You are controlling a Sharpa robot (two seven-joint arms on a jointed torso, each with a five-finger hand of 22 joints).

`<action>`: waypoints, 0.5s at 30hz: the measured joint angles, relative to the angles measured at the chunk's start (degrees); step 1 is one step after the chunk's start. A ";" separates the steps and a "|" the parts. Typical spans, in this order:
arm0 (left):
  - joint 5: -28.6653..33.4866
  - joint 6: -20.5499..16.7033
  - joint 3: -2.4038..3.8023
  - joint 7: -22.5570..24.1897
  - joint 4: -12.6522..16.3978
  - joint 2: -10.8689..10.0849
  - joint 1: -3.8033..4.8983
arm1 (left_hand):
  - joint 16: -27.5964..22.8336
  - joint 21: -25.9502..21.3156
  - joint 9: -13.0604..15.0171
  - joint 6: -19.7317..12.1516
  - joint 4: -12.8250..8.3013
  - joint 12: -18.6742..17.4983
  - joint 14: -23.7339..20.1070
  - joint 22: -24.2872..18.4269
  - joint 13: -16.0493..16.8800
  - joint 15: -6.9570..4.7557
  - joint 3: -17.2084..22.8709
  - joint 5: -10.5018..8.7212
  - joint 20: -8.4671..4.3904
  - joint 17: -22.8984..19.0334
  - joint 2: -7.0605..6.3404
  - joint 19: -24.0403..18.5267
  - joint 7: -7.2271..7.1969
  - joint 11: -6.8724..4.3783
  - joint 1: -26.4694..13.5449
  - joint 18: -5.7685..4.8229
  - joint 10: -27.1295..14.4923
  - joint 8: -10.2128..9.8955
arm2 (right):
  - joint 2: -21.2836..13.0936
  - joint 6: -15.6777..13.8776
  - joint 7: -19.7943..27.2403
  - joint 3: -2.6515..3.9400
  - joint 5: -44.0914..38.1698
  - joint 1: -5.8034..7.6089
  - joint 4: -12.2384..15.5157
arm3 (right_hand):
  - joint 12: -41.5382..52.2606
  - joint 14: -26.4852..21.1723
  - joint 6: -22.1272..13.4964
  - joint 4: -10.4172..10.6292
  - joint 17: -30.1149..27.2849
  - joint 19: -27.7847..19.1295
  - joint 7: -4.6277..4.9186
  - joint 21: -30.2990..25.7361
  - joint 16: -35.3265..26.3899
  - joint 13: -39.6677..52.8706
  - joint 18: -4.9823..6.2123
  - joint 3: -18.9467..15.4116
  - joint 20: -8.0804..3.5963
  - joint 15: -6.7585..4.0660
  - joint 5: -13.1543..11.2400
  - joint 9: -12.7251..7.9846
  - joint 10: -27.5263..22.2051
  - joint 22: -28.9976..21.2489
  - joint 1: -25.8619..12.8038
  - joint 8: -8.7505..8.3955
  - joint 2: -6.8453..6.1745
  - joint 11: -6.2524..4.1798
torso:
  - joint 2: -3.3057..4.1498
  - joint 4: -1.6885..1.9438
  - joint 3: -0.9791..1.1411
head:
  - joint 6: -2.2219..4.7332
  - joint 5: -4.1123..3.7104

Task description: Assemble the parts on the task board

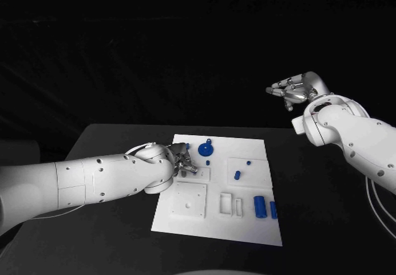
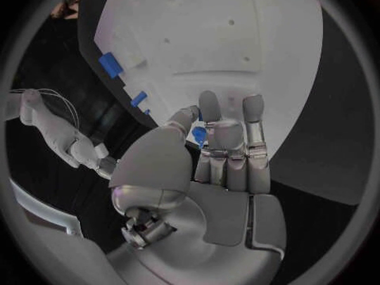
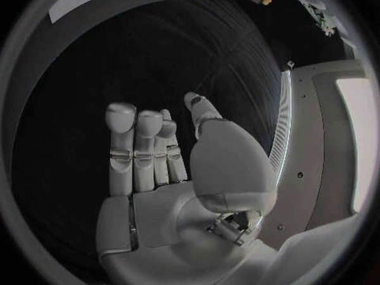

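The white task board [image 1: 248,229] lies in the middle of the black table. My left hand [image 1: 177,162] hovers over its upper left part, near a round blue part [image 1: 205,150]. In the left wrist view this hand [image 2: 225,152] pinches a small blue part [image 2: 199,133] between thumb and a finger, just above the board [image 2: 237,44]. My right hand [image 1: 293,90] is raised high at the far right, away from the board. Its fingers [image 3: 135,152] are closed with nothing in them.
Two small blue pieces [image 1: 237,175] sit in the board's middle, and two blue cylinders [image 1: 259,207] lie near its lower right. White recessed squares [image 1: 189,200] take up its lower left. Bare black table [image 1: 321,217] surrounds the board.
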 measured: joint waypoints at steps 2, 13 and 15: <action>-0.01 0.13 0.02 0.00 -0.01 0.01 -0.04 | 0.00 0.00 0.00 0.00 0.00 0.00 -0.03 0.00 0.00 0.04 0.00 0.00 0.00 0.00 0.00 0.00 0.00 0.00 0.00 0.00 0.00 -0.03 | 0.01 0.04 0.00 0.00 0.01 0.00 -0.04 | 0.00 0.00 0.00 0.00 0.00 0.00 -0.01 0.00 0.00 0.00 0.00 0.00 0.00 0.00 0.00 0.00 0.00 0.00 0.00 0.00 0.00 0.00 | 0.00 0.00 -0.01 | -0.09 -0.04; -0.03 0.62 0.09 0.00 -0.02 0.02 -0.13 | 0.00 0.00 -0.40 0.00 -0.07 0.00 -0.02 -0.01 0.00 0.07 -0.07 -0.04 0.00 -0.01 0.00 0.00 0.00 0.00 0.00 0.00 0.00 0.08 | 0.05 0.21 -0.01 0.00 0.04 0.00 -0.20 | 0.00 0.00 0.02 0.00 -0.07 0.00 -0.02 -0.25 0.00 -0.46 0.00 -0.31 0.00 0.00 0.00 0.00 0.00 0.00 0.00 0.00 0.00 0.00 | 0.00 -0.02 0.00 | -0.24 -0.11; -0.03 0.69 0.10 0.00 -0.01 0.00 -0.15 | 0.00 0.00 -0.40 0.00 -0.07 0.00 -0.02 -0.01 0.00 0.08 -0.07 -0.05 0.00 -0.01 0.00 0.00 0.00 0.00 0.00 0.00 0.00 0.11 | 0.08 0.25 -0.01 0.00 0.04 0.00 -0.26 | 0.00 0.00 0.03 0.00 -0.10 0.00 -0.02 -0.25 0.00 -0.51 0.00 -0.31 0.00 0.00 0.00 0.00 0.00 0.00 0.00 0.00 0.00 0.00 | 0.00 -0.03 -0.01 | -0.26 -0.08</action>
